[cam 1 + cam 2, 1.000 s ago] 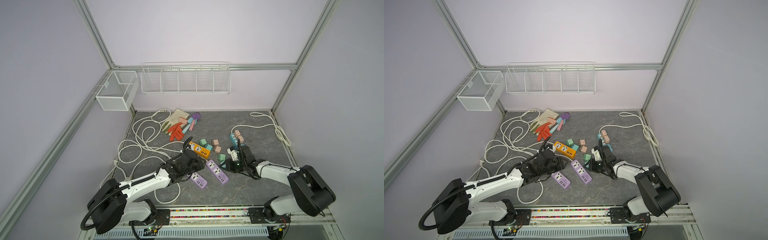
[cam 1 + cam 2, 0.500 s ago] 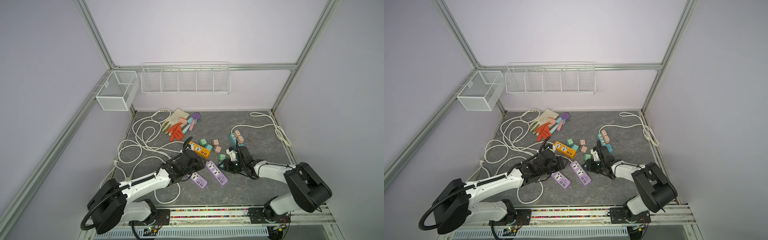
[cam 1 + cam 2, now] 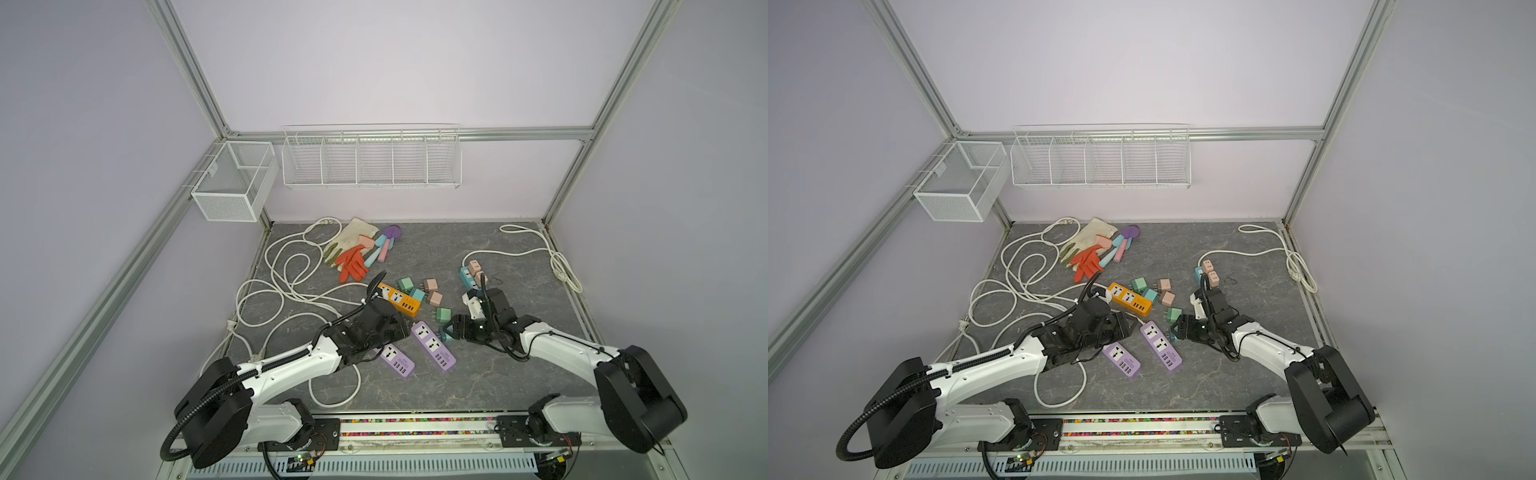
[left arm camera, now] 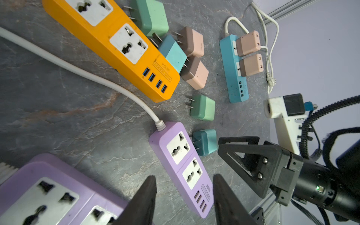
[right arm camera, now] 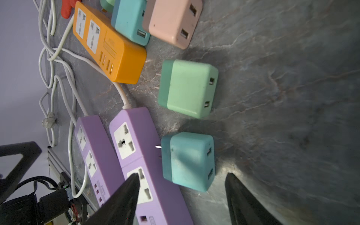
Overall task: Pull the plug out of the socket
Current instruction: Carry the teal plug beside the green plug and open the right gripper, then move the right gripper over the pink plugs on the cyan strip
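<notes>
A: Where's the teal plug (image 5: 189,159)?
B: Out of the socket (image 5: 124,144). It lies on the bench (image 5: 272,97) just beside the purple strip (image 5: 136,116), prongs toward it.
A: And the right gripper (image 5: 182,176)?
B: Jaws wide, one either side of the plug, gripping nothing.
A: And the left gripper (image 4: 185,176)?
B: Jaws part-open just short of the strip's cable end. No clamp seen.
</notes>
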Action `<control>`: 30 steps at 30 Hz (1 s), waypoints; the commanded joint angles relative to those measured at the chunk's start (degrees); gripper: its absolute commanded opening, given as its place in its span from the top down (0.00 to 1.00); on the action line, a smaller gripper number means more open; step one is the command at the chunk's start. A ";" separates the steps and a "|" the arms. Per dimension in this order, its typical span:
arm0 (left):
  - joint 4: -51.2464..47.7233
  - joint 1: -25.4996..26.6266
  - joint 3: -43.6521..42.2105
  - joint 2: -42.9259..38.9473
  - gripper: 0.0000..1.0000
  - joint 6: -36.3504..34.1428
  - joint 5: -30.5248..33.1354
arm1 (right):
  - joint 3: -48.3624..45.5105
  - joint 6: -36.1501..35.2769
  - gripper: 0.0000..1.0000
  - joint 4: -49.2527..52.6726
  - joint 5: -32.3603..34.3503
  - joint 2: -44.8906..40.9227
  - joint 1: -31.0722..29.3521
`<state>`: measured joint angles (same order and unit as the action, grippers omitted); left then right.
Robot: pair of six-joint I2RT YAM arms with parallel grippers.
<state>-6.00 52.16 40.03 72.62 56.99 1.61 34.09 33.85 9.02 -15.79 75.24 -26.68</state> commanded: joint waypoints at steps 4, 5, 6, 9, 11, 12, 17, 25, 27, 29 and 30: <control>-1.31 0.15 4.64 -0.38 0.46 -3.46 1.57 | 6.15 -7.33 0.17 13.00 9.62 -3.45 2.97; -1.17 0.14 5.11 -0.29 0.45 -4.14 1.76 | 7.26 -8.36 0.16 14.46 11.50 -3.33 3.32; -1.12 0.14 5.59 -0.25 0.43 -4.87 1.90 | 8.39 -9.27 0.15 15.95 13.77 -3.14 3.81; -1.99 0.05 7.29 0.14 0.41 -6.66 2.66 | 10.90 -11.42 0.12 18.03 19.85 -2.37 4.81; -1.75 0.06 7.60 0.49 0.39 -7.27 3.74 | 12.69 -12.37 0.10 18.64 22.41 -0.82 5.63; -1.17 0.04 7.62 0.59 0.39 -7.94 3.96 | 13.93 -12.93 0.10 18.84 23.25 0.45 6.12; -0.86 -0.57 7.87 0.93 0.37 -8.99 4.68 | 20.07 -14.94 0.09 18.74 22.79 7.98 7.42; -0.44 -2.50 7.68 0.60 0.35 -9.62 4.51 | 25.82 -16.69 0.10 18.69 24.65 16.50 8.81; -0.31 -2.76 7.62 0.60 0.34 -10.03 4.70 | 26.91 -16.73 0.12 18.82 24.44 18.48 9.20; -0.39 -2.96 7.78 0.58 0.34 -10.27 4.81 | 27.84 -17.16 0.14 18.89 24.39 20.40 9.32; -0.41 -3.15 7.85 0.59 0.34 -10.26 4.81 | 28.33 -17.33 0.14 19.01 24.62 21.37 9.44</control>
<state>-6.72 49.50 46.50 73.01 48.18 5.15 60.93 18.09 27.14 7.88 94.54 -17.67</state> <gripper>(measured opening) 0.660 0.862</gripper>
